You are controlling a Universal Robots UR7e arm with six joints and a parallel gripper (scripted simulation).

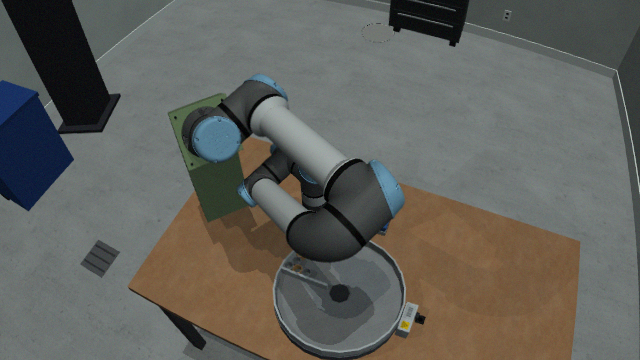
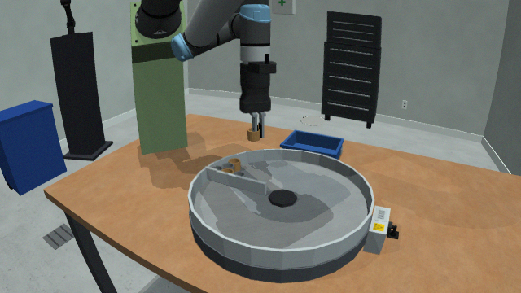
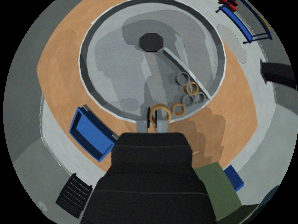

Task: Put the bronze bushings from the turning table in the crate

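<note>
We've got 1 bronze bushing [image 2: 253,135] [image 3: 168,116] clenched in the fingers [image 2: 258,126], not yet in the crate [image 2: 313,149] [image 3: 92,135]; approx. 2 more bronze left w/ the steel on the turning table [image 1: 339,349] [image 2: 281,258] [image 3: 84,75].

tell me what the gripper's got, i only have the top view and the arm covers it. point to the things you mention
Observer: The gripper [image 2: 259,131] [image 3: 152,113] is shut on a bronze bushing [image 2: 251,136] [image 3: 161,105].
Operator: and the crate, i just see a blue sliver, any bushings in it
Observer: The crate [image 1: 384,230] [image 2: 313,148] [image 3: 93,136] shows no bushings inside in the wrist view.
Operator: i make out one bronze on the turntable, is that it
Observer: No, the wrist view shows two bronze bushings on the turntable [image 1: 275,295] [image 2: 281,257] [image 3: 82,56].
</note>
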